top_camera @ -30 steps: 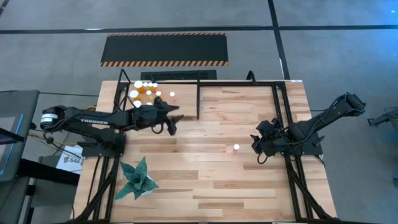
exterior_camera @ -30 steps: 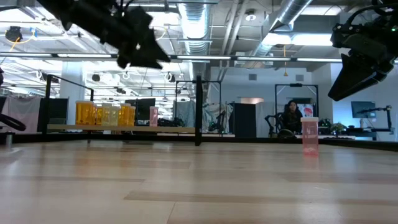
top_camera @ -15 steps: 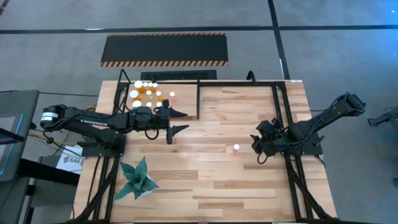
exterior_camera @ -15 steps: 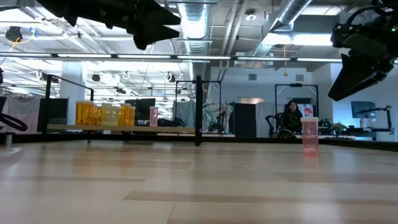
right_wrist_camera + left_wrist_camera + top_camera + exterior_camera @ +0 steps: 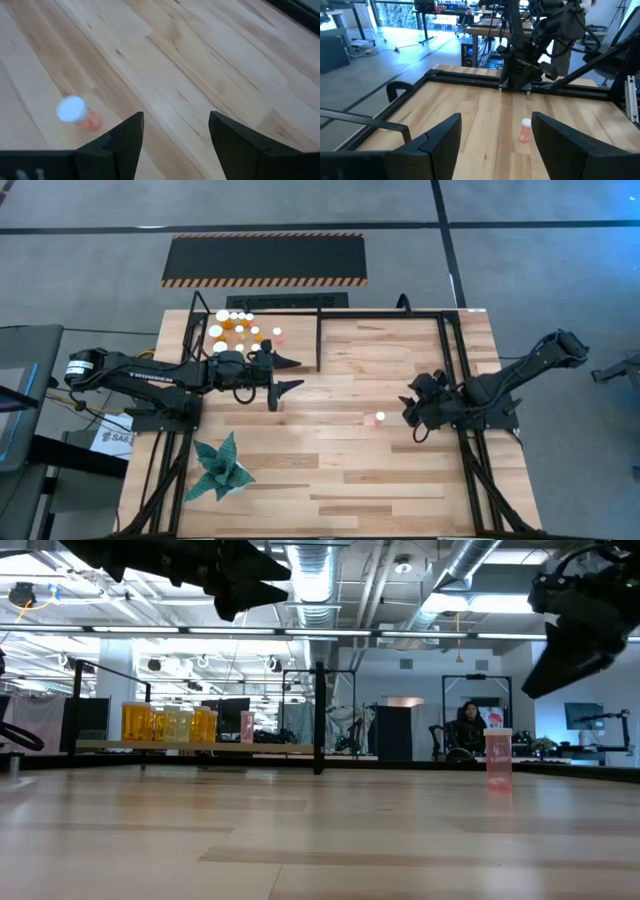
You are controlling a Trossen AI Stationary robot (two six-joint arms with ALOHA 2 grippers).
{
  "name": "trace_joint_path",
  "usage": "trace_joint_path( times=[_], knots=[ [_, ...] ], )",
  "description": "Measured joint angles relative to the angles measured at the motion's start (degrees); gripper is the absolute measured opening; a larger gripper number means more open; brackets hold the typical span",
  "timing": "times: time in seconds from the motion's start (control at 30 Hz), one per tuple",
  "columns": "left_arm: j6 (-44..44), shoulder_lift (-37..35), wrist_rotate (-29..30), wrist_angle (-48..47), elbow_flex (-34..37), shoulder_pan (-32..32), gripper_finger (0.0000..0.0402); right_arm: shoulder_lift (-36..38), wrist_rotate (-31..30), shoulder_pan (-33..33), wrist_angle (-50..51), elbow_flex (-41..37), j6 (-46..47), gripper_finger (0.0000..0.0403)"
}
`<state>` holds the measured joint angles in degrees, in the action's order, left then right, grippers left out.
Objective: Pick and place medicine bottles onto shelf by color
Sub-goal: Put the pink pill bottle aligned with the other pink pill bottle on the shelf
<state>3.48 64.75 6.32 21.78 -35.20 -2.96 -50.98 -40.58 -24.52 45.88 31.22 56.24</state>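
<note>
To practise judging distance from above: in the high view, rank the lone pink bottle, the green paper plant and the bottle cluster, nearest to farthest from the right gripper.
1. Lone pink bottle, just beside the right gripper, toward the table's middle.
2. Green paper plant, at the front left.
3. Bottle cluster, in the far left corner.

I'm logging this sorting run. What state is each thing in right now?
Group of orange and amber white-capped medicine bottles: upright, clustered on the shelf's far left corner.
Lone pinkish-red white-capped bottle: upright, alone mid-board.
Left end effector: open, empty, above the board beside the cluster.
Right end effector: open, empty, close to the lone bottle.
Green folded paper plant: standing, untouched.
</note>
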Motion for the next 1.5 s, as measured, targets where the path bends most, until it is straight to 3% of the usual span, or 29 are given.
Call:
trace_joint_path(
  times=[0.47, 0.73, 0.9, 1.0, 1.13, 1.5],
  knots=[
    [-0.87, 0.0, 2.28, 1.7, 0.0, -0.02, 0.0228, 0.02, -0.92, 6.02, -28.35, 0.0, -6.89, 0.0246],
    [-0.85, 0.0, 3.26, 1.68, 0.0, -0.04, 0.0228, 0.0, -1.19, 12.98, -32.05, 0.0, -7.23, 0.0246],
    [-0.78, 0.0, 3.37, 1.08, 0.0, -0.07, 0.0228, 0.0, 6.44, 17.8, -32.28, 0.0, -4.13, 0.0246],
    [-0.44, 0.0, 3.37, 0.65, 0.0, -0.07, 0.0228, 0.0, 14.01, 20.12, -32.25, 0.0, 2.67, 0.0246],
    [0.15, 0.01, 3.35, -0.71, 0.0, -0.07, 0.0228, 0.0, 22.78, 20.29, -32.23, 0.0, 4.83, 0.0246],
    [0.4, 0.02, 3.48, -3.0, 0.0, -0.07, 0.0228, -8.24, 26.28, 16.71, -30.21, 0.02, 6.36, 0.0246]
  ],
)
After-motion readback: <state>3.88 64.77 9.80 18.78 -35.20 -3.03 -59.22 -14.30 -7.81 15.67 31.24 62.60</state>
